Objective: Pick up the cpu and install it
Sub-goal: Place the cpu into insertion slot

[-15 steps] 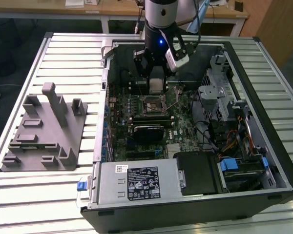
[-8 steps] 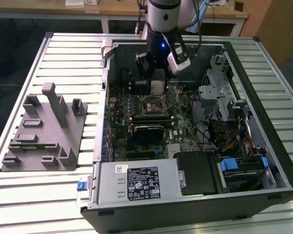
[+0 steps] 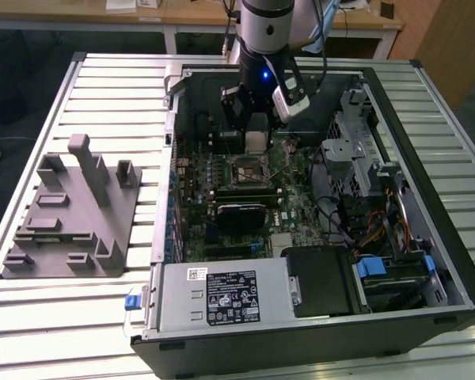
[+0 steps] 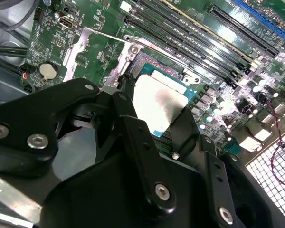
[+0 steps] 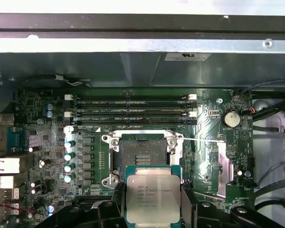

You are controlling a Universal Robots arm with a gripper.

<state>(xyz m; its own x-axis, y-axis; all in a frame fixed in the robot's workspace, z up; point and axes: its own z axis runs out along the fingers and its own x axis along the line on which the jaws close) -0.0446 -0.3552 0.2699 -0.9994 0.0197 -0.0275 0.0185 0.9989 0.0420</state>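
**While pinched in the gripper, the cpu hangs beside its open socket**

Where the slatted metal table [image 3: 32, 317] begins at the exterior view's left, a grey plastic block [image 3: 75, 210] with upright posts lies flat on it, well apart from the arm. Just beside that block lies an opened computer case [image 3: 451, 237], and at its near edge sits a silver power supply [image 3: 222, 294]. A green motherboard [image 3: 194, 202] covers the floor of the case.

Above the middle of this board the gripper [image 3: 256, 144] points straight down. Its black fingers [image 5: 119, 195] are closed on the cpu [image 5: 153, 197], pinching it by two opposite edges. The pale metal top faces the camera in the first wrist view. The socket [image 5: 143, 156] lies just beside the cpu, with its frame lifted open and its bed of contacts bare, so the cpu is not seated. In the second wrist view the cpu [image 4: 159, 102] lies partly over the socket's frame, with one finger [image 4: 183, 128] at its edge.

Past the socket run the long memory slots [image 5: 130, 109]. Further to the exterior view's right stand a metal drive cage [image 3: 348, 150] and a bundle of cables [image 3: 372, 229].
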